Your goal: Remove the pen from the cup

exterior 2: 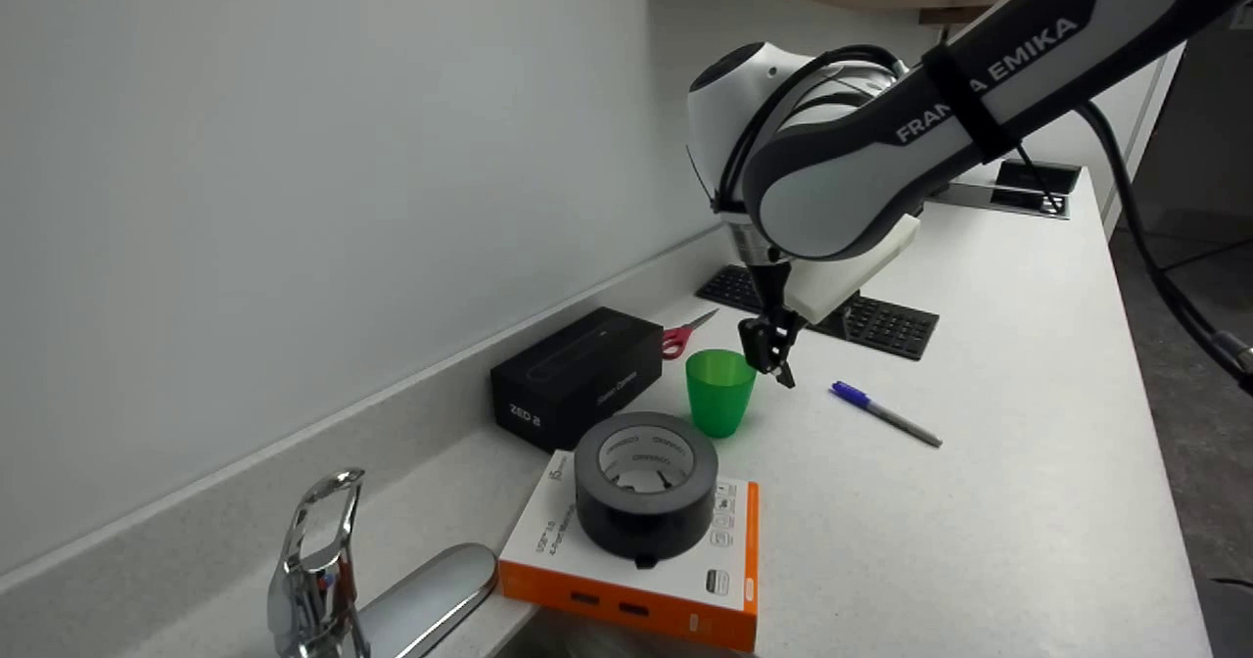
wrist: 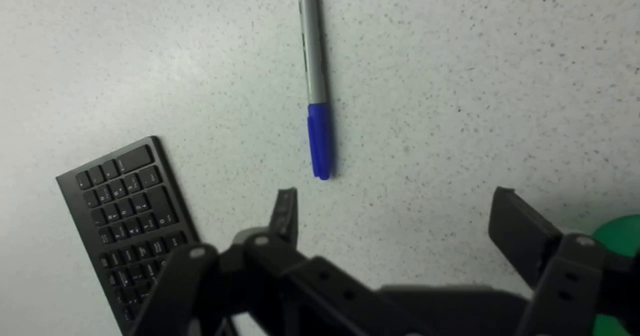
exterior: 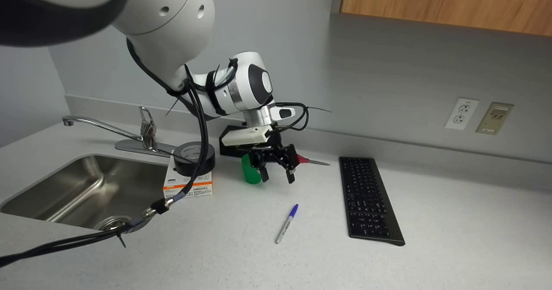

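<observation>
The pen [exterior: 286, 224], with a blue cap and a greyish body, lies flat on the counter, outside the cup; it also shows in an exterior view [exterior 2: 886, 414] and in the wrist view [wrist: 314, 76]. The green cup [exterior 2: 719, 399] stands upright with its mouth up. It is partly behind the gripper in an exterior view [exterior: 250, 172] and at the right edge of the wrist view [wrist: 622, 236]. My gripper [wrist: 395, 193] is open and empty, above the counter beside the cup. It shows in both exterior views [exterior: 277, 178] [exterior 2: 775, 364]. The pen's cap lies just beyond the fingertips in the wrist view.
A black box [exterior 2: 578, 379] and red-handled scissors [exterior 2: 675, 342] lie by the back wall. A black tape roll [exterior 2: 646, 521] sits on a white-and-orange box [exterior 2: 724, 580] beside the sink [exterior: 56, 195] and faucet [exterior: 148, 130]. A black keyboard [exterior: 366, 199] lies on the pen's other side.
</observation>
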